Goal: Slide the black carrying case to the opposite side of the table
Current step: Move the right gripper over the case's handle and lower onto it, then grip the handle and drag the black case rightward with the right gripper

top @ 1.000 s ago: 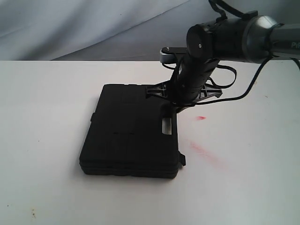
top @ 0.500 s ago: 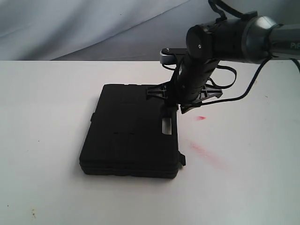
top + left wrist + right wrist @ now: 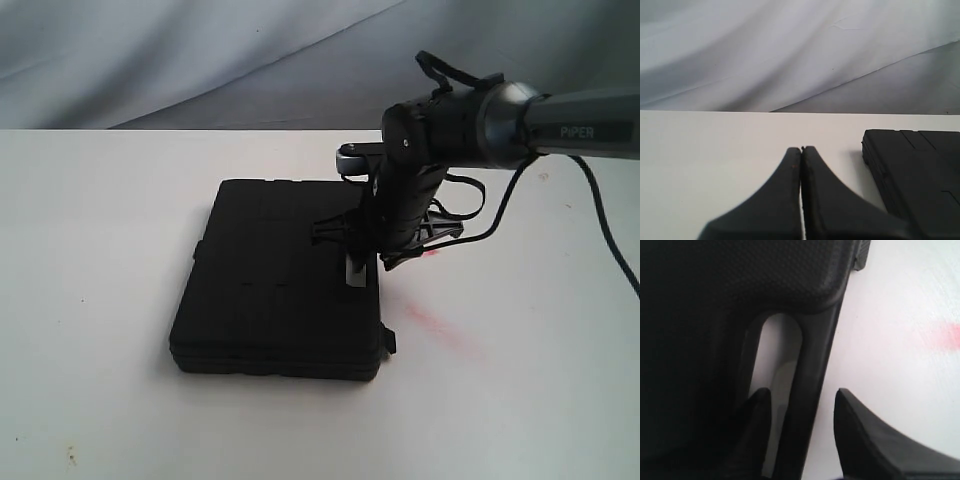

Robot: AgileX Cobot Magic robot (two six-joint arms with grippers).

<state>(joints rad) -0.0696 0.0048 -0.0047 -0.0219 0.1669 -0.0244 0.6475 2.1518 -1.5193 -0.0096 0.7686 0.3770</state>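
- black carrying case (image 3: 275, 285) lies flat on the white table (image 3: 100, 250), a bit left of the middle in the exterior view, with its handle (image 3: 812, 370) edge pointing toward the right side
- right arm (image 3: 480, 120) reaches in from the right and dips down onto that handle edge
- right gripper (image 3: 801, 395) is spread and straddles the handle: one finger (image 3: 757, 420) sits in the handle slot, the other finger (image 3: 860, 430) is outside it over bare table with a gap to the bar, so no pinch
- left gripper (image 3: 801, 150) has its fingers pressed together with nothing between them, hovering high over the table, and the case is off to one side of it, apart
- red smear (image 3: 432, 322) on the table just beside the case's handle side
- grey cloth (image 3: 200, 50) hangs behind the table
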